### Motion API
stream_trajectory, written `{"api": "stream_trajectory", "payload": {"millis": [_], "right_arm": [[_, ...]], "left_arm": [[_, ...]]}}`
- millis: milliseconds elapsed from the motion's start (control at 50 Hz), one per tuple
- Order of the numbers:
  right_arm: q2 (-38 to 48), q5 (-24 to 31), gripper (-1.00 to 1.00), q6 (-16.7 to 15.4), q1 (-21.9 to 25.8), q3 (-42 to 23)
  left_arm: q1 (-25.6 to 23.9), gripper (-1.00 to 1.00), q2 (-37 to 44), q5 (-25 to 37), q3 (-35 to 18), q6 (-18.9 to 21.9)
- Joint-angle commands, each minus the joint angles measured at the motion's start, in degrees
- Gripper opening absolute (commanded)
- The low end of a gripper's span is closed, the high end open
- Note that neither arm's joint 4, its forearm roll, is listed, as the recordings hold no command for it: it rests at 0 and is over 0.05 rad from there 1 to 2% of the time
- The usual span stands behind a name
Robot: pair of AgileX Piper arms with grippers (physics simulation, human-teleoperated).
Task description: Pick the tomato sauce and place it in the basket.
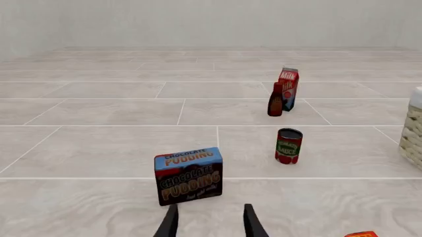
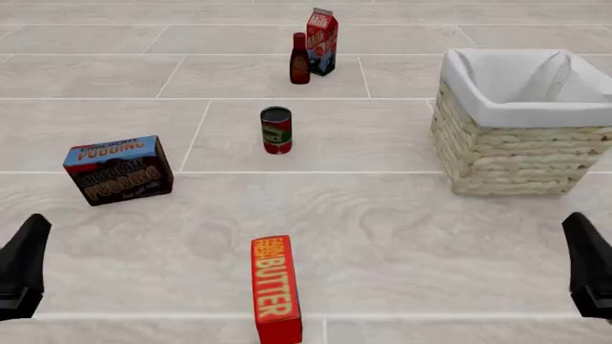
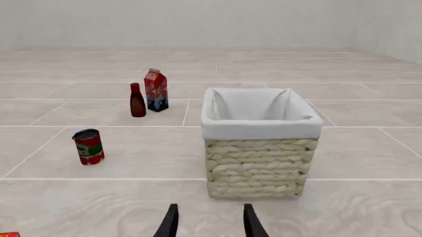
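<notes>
Tomato sauce (image 2: pixel 275 130) upright mid-table, well left of basket (image 2: pixel 521 158); judged rigid, smooth, moderately heavy, best gripped across label mid-height; left gripper (image 1: pixel 209 219) and right gripper (image 3: pixel 209 219) both spread, empty.

1. In your left wrist view, the woven straw-coloured wicker basket (image 1: pixel 414 132) is cut by the frame edge at 3 o'clock; only a sliver shows.
2. The red butter box (image 1: pixel 361 234) is barely a corner there.
3. Both black grippers (image 2: pixel 21 269) (image 2: pixel 588 266) show only partly in your front view.
</notes>
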Motion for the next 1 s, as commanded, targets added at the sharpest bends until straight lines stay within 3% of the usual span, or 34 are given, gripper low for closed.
{"api": "stream_trajectory", "payload": {"millis": [20, 540, 660, 740, 860, 1000], "right_arm": [[0.0, 1.3, 1.0, -0.7, 0.8, -0.8], [2.4, 3.4, 1.0, -3.0, 3.6, -5.6], [15.6, -4.0, 1.0, -5.0, 6.7, -8.9], [24.0, -6.5, 1.0, -3.7, 9.5, -12.8], [28.1, -7.9, 1.0, -4.3, 12.2, -16.0], [36.9, -13.6, 1.0, -6.0, 15.8, -18.0]], "left_arm": [[0.0, 1.0, 0.0, 0.0, 0.0, 0.0], [0.0, 1.0, 0.0, 0.0, 0.0, 0.0], [0.0, 1.0, 0.0, 0.0, 0.0, 0.0], [0.0, 1.0, 0.0, 0.0, 0.0, 0.0], [0.0, 1.0, 0.0, 0.0, 0.0, 0.0], [0.0, 1.0, 0.0, 0.0, 0.0, 0.0]]}}
